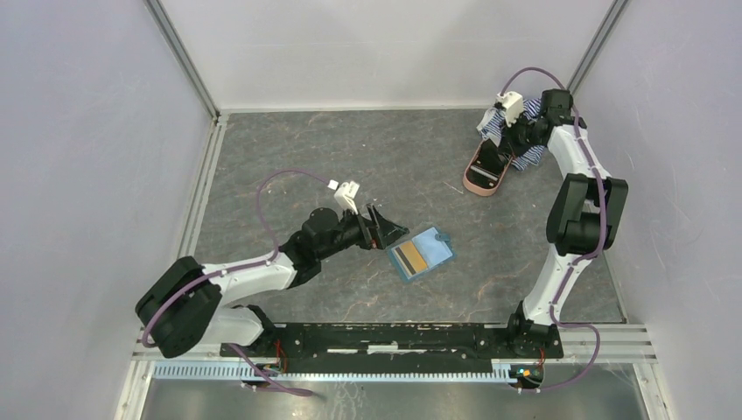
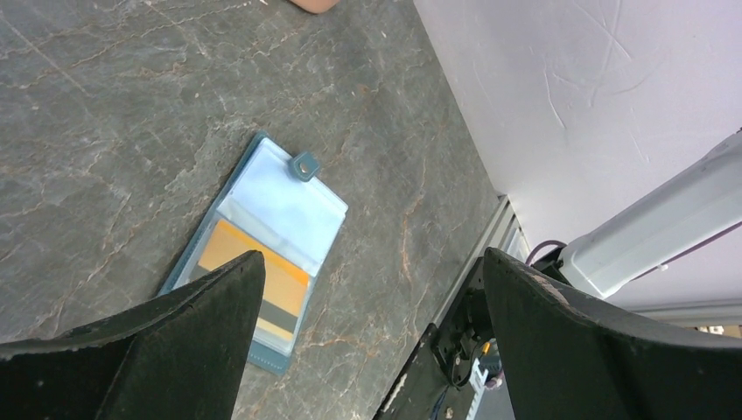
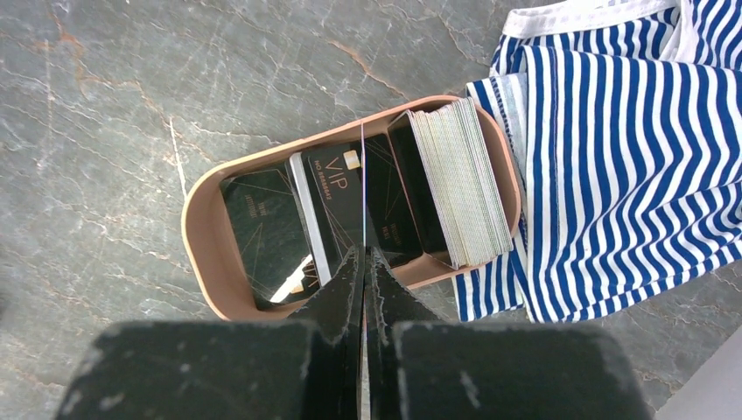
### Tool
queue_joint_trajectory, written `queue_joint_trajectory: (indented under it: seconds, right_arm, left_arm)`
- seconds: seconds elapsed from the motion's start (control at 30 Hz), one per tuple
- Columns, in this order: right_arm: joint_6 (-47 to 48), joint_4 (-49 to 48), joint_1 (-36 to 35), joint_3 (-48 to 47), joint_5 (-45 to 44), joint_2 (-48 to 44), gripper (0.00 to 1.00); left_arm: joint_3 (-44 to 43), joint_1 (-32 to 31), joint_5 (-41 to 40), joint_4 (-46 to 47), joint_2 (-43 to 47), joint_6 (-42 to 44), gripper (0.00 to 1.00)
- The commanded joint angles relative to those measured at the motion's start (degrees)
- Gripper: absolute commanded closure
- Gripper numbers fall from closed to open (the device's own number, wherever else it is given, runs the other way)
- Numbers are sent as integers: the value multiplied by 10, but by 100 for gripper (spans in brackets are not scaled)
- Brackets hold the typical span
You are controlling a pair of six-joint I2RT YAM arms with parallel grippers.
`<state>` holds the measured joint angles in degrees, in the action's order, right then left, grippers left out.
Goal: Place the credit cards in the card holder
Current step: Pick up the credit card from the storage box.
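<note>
A shallow, oval, pink plastic tray (image 3: pixel 199 241) rests on the grey, marble-patterned table surface (image 3: pixel 105 105) near the back right corner. A crumpled blue-and-white striped cloth (image 3: pixel 612 157) lies against one end of the tray, touching it. Plain white walls (image 1: pixel 87 131) enclose the table.

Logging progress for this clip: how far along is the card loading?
Done: one tan-gold card sits in the open card holder. In hand: the right gripper is pinched shut on a card, seen edge-on, over the pink case. Left: a stack of cards and several dark cards lie in that case. The left gripper hangs open by the holder.
</note>
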<state>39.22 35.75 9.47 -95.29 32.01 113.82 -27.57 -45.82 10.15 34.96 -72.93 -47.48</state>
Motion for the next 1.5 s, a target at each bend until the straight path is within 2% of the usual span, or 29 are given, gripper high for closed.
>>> queue_joint_trajectory:
  seconds: [0.0,0.27,0.5,0.97,1.17,1.33,1.47]
  right_arm:
    - [-25,10,3,-33,33,-42,100]
    - [-55,39,12,-55,90,-60,100]
    - [-84,65,13,-44,161,-96,100]
    - [-214,31,12,94,356,-213,100]
    - [-262,8,9,143,407,-252,100]
    - [-296,-14,1,174,436,-269,100]
    - [-304,-18,-11,188,445,-275,100]
  left_arm:
    - [-42,4,19,52,-28,-14,0]
    - [-85,17,44,98,-100,-25,0]
    - [-130,39,75,185,-188,-51,2]
    - [-258,61,120,324,-348,-134,0]
    - [-322,61,131,407,-427,-202,0]
    - [-343,60,135,444,-448,-229,0]
    - [-355,60,147,481,-460,-254,6]
